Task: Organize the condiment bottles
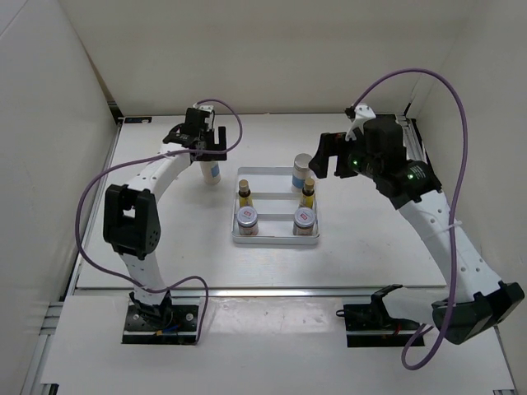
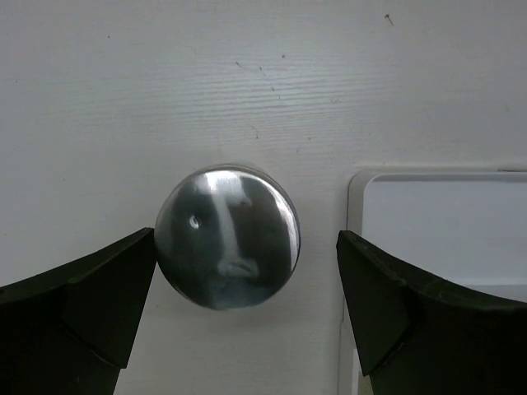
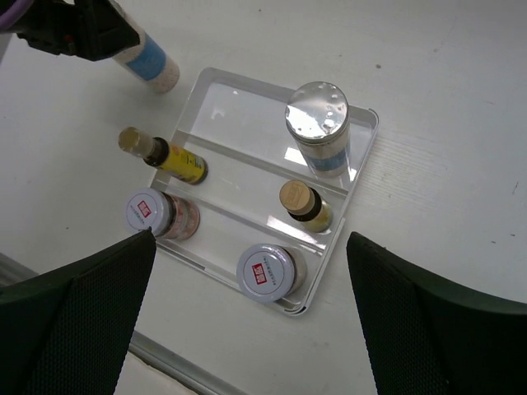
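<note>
A grey tray (image 1: 276, 239) holds one white bottle with a silver cap (image 1: 303, 171) at its back right, two amber bottles (image 1: 244, 196) (image 1: 308, 193) in the middle row, and two silver-lidded jars (image 1: 248, 219) (image 1: 305, 218) in front. The second white bottle (image 1: 211, 170) stands on the table left of the tray. My left gripper (image 1: 202, 144) is open above it. In the left wrist view its fingers straddle the silver cap (image 2: 227, 237), the left finger (image 2: 107, 296) close to the cap's edge. My right gripper (image 1: 325, 156) is open and empty above the tray's right side (image 3: 362, 164).
White walls enclose the table on the left, back and right. The tray's corner (image 2: 362, 185) shows just right of the standing bottle. A metal rail (image 1: 272, 290) runs along the table's near edge.
</note>
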`<state>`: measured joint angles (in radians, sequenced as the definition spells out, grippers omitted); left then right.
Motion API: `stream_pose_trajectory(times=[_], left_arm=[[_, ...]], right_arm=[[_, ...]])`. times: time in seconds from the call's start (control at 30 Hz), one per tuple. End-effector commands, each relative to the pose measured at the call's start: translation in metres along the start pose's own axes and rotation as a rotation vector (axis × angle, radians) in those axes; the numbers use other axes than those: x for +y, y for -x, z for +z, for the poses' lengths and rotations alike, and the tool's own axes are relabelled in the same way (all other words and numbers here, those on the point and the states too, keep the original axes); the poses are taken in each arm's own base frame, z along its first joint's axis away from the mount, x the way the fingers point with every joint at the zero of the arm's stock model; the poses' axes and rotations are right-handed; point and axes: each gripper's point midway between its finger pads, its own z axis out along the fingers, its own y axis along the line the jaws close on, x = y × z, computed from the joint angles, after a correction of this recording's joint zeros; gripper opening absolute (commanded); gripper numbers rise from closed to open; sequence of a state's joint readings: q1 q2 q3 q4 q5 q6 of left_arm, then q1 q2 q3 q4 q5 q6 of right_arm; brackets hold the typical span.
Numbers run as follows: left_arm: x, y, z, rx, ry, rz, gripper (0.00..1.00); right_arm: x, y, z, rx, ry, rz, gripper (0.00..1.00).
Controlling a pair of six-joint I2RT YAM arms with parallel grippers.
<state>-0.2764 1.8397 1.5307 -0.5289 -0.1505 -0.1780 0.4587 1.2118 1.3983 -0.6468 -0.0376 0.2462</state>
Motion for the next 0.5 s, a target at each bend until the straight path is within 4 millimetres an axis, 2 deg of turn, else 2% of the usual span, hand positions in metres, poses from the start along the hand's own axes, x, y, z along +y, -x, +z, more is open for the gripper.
stream_pose_trajectory(times=[0.0,0.03,0.07,0.13,0.17,0.23,0.33,0.47], left_arm=[[-0.002,0.024,-0.001,-0.045,-0.029,-0.026,1.00],[-0.003,0.027,0.002,-0.046,-0.029,-0.036,1.00],[-0.003,0.020,0.010,-0.025,-0.025,-0.033,1.00],[0.001,0.022,0.013,-0.027,-0.019,-0.040,1.00],[0.001,0.018,0.017,-0.015,-0.017,-0.038,0.94],[0.001,0.022,0.016,-0.024,-0.018,-0.039,0.90],[0.001,0.017,0.015,-0.004,-0.024,-0.028,0.76],[-0.001,0.021,0.007,-0.013,-0.035,-0.029,0.49]], right_arm=[[0.014,0.022,-0.011,-0.079,0.058,-0.010,1.00],[0.013,0.020,-0.007,-0.069,0.056,-0.009,1.00],[0.013,0.018,-0.007,-0.060,0.054,-0.008,1.00],[0.013,0.016,-0.004,-0.049,0.060,-0.007,1.00],[0.013,0.014,-0.001,-0.040,0.058,-0.006,1.00],[0.012,0.011,-0.001,-0.030,0.055,-0.005,1.00],[0.011,0.009,-0.001,-0.020,0.053,-0.003,1.00],[0.012,0.007,-0.003,-0.021,0.053,0.006,1.00]])
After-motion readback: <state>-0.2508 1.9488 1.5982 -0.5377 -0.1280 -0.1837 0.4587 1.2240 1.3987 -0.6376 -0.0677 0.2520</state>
